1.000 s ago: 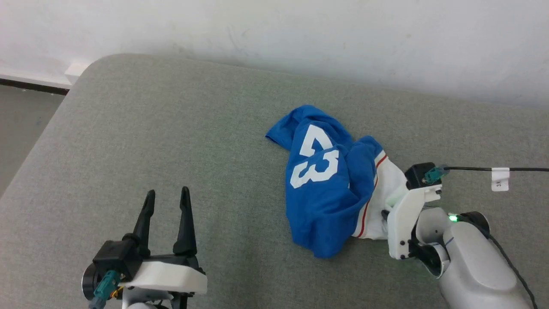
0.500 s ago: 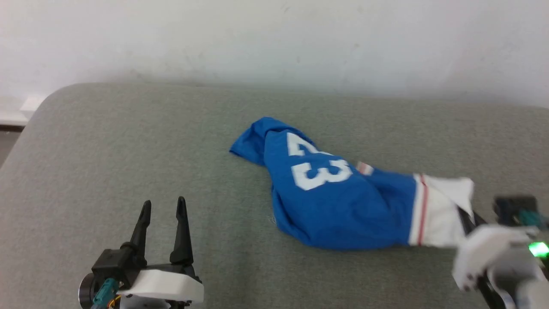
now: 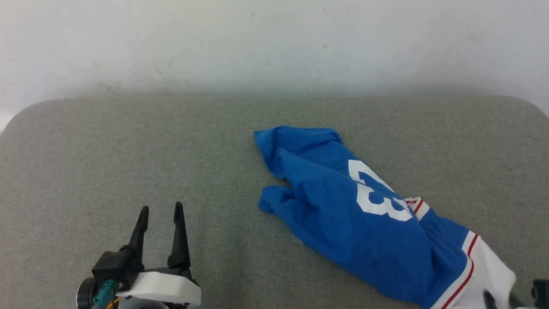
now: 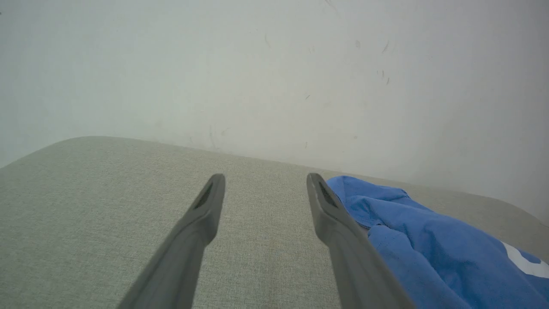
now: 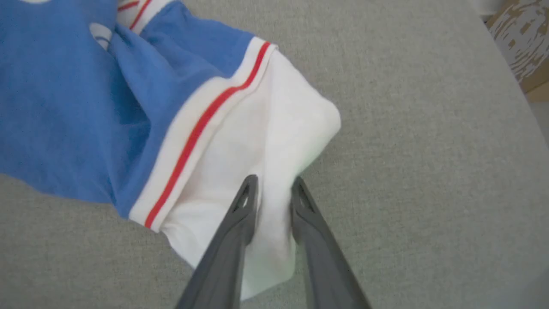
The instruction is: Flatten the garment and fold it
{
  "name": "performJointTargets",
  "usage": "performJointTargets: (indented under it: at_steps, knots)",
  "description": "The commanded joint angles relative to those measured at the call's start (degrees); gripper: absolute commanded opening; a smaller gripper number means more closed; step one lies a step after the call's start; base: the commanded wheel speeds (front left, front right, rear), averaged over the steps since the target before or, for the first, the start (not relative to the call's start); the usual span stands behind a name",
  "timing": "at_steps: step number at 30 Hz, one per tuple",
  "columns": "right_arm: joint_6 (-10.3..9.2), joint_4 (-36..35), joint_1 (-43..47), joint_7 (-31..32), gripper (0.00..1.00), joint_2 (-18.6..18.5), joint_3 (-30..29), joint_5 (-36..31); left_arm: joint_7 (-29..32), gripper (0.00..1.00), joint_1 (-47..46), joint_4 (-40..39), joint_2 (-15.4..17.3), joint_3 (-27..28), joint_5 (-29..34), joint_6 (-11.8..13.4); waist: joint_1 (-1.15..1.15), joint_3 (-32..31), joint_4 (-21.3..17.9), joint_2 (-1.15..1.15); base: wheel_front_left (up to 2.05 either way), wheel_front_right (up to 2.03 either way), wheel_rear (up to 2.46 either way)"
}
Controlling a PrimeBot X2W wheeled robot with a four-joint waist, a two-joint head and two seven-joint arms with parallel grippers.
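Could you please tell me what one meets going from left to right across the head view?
The left gripper → the blue body of the garment → its white sleeve, edged with a red stripe.

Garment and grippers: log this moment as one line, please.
garment: crumpled, unfolded, on grey cushion | left gripper: open, empty, clear of garment | right gripper: straddles white sleeve, grip unclear
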Motion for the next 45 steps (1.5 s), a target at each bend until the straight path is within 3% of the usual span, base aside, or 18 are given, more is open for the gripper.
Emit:
performJointTargets:
  at_steps: [1,7,13,23,32,41,42,44,45]
  knots:
    - [-0.05,-0.4,-1.1,-2.2,1.0,0.1,0.3,-0.1,-0.3,1.0,0.5,0.3,0.0,0.2,0.5,-0.3,0.0,-0.1,-0.1,-0.01,0.0,0.0,0.0]
    - [-0.05,-2.4,-4.7,-14.2,1.0,0.2,4.5,0.4,-0.2,1.0,0.9,1.1,0.3,0.8,0.3,-0.1,0.0,-0.7,-1.3,-0.01,0.0,0.0,0.0]
    - [-0.05,-3.3,-6.7,-20.7,1.0,0.2,10.3,-0.6,1.7,1.0,-0.7,2.3,1.1,0.1,0.5,-0.2,0.0,-1.1,-2.7,-0.01,0.0,0.0,0.0]
    - [-0.05,-7.4,-7.7,-22.6,1.0,0.2,15.4,-0.9,13.8,1.0,-11.2,9.6,1.4,-7.8,-0.1,-6.1,0.0,1.2,-6.5,-0.01,0.0,0.0,0.0]
    - [-0.05,-7.6,-9.9,-23.9,1.0,0.2,17.2,0.4,25.8,1.0,-24.6,24.9,1.2,-13.1,-1.0,-8.3,0.0,5.3,-10.1,-0.01,0.0,0.0,0.0]
    - [-0.05,-5.9,-10.4,-24.9,1.0,0.2,17.0,1.9,38.4,1.0,-30.7,37.8,4.1,-22.4,1.1,-9.4,0.0,6.1,-11.0,-0.01,0.0,0.0,0.0]
    - [-0.05,-5.8,-10.4,-24.9,1.0,0.2,17.0,1.9,40.1,0.85,-30.9,38.5,4.4,-24.3,0.6,-9.4,0.0,6.1,-10.9,-0.01,0.0,0.0,0.0]
    - [-0.05,-5.5,-10.4,-24.9,1.0,0.2,17.0,1.8,42.7,0.04,-31.3,39.1,5.4,-28.6,-1.1,-9.4,0.0,5.9,-10.6,-0.01,0.0,0.0,0.0]
    - [-0.05,-5.4,-10.4,-24.9,1.0,0.2,17.1,1.7,43.6,0.0,-31.6,39.1,6.1,-30.4,-2.3,-9.4,0.0,5.9,-10.4,-0.01,0.0,0.0,0.0]
